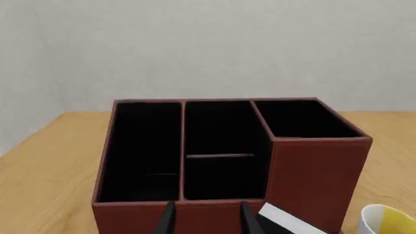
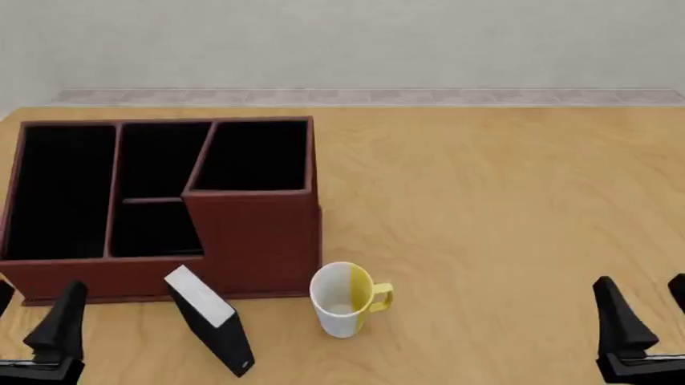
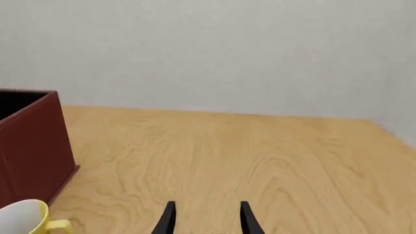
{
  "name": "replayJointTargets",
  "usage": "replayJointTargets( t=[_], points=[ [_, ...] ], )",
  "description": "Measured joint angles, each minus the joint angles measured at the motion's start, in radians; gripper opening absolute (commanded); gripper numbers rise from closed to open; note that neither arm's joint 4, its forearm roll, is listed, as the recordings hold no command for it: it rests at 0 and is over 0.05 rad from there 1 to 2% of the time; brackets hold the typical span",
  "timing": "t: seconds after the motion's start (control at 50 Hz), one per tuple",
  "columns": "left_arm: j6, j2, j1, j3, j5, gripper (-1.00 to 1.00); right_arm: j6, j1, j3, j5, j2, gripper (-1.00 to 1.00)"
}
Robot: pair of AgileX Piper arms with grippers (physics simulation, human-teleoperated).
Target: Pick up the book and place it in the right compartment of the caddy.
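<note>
The book (image 2: 214, 325) stands upright on the table just in front of the caddy (image 2: 107, 277), black cover toward me and white page edges on top. In the left wrist view a corner of the book (image 1: 286, 222) shows beside the caddy (image 1: 130, 217). The right compartment (image 2: 257, 156) (image 1: 302, 119) is the tallest section, black inside, with nothing in it. My left gripper (image 2: 32, 321) (image 1: 206, 219) is open at the near left, apart from the book. My right gripper (image 2: 647, 309) (image 3: 206, 219) is open at the near right, holding nothing.
A white and yellow mug (image 2: 345, 298) (image 1: 387, 222) (image 3: 26, 217) stands upright close to the caddy's front right corner, just right of the book. The caddy's side wall (image 3: 29, 141) shows in the right wrist view. Bare wooden tabletop (image 2: 514, 224) stretches to the right.
</note>
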Motion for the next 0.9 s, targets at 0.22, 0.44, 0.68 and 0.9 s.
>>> replayJointTargets(
  t=[0.22, 0.44, 0.68, 0.9],
  points=[
    [0.033, -0.001, -0.014, -0.001, -0.005, 1.00, 0.000, 0.020, 0.000, 0.030, -0.029, 1.00],
    [0.048, -0.001, -0.018, -0.001, -0.005, 1.00, 0.027, -0.002, -0.111, 0.128, -0.010, 1.00],
    [0.073, -0.002, -0.029, -0.001, -0.008, 1.00, 0.018, 0.021, -0.306, 0.225, 0.079, 1.00],
    [0.084, -0.002, -0.034, -0.001, -0.007, 1.00, -0.012, 0.107, -0.425, 0.281, 0.180, 1.00]
  ],
)
